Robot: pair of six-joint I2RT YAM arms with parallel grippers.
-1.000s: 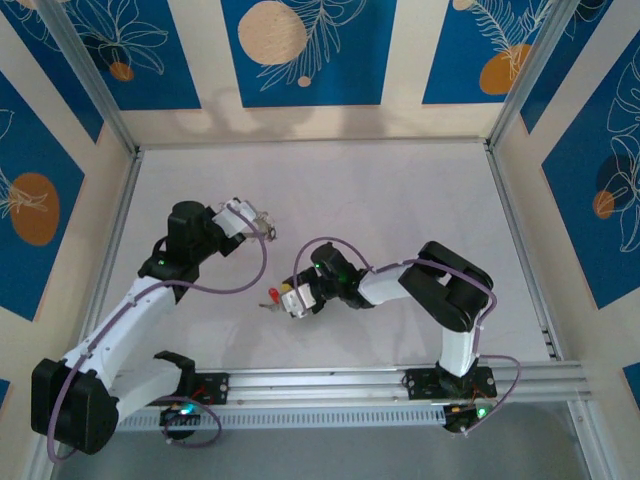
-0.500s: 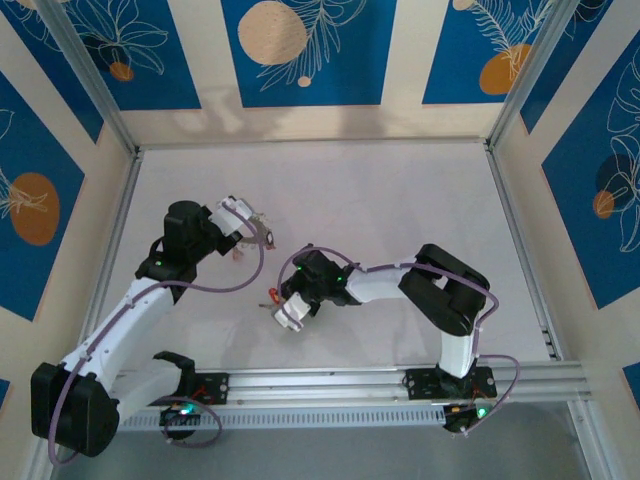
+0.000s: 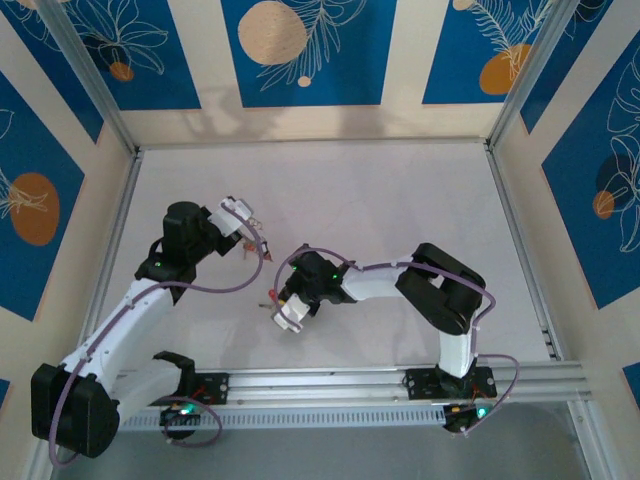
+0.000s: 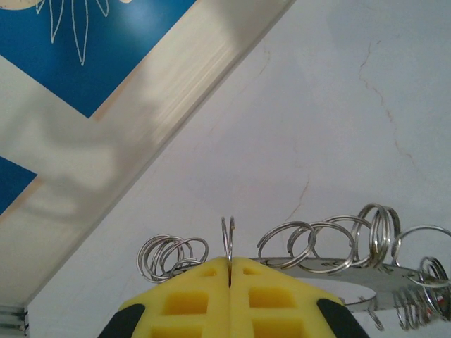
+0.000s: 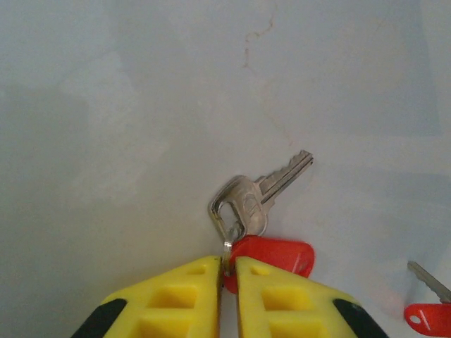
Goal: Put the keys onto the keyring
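Two claws work above the white table (image 5: pixel 106 105). The left claw (image 4: pixel 230 262), pressed fully closed, pinches one wire loop of the keyring (image 4: pixel 384 279), whose band runs toward 3 o'clock. The right claw (image 5: pixel 227 262), all but closed, nips the red-tagged key (image 5: pixel 246 208) at 12 o'clock. A second key (image 5: pixel 428 317) lies near 4 o'clock.

At least two keys (image 5: pixel 262 193), one keyring (image 4: pixel 366 278) with many small rings (image 4: pixel 310 243).
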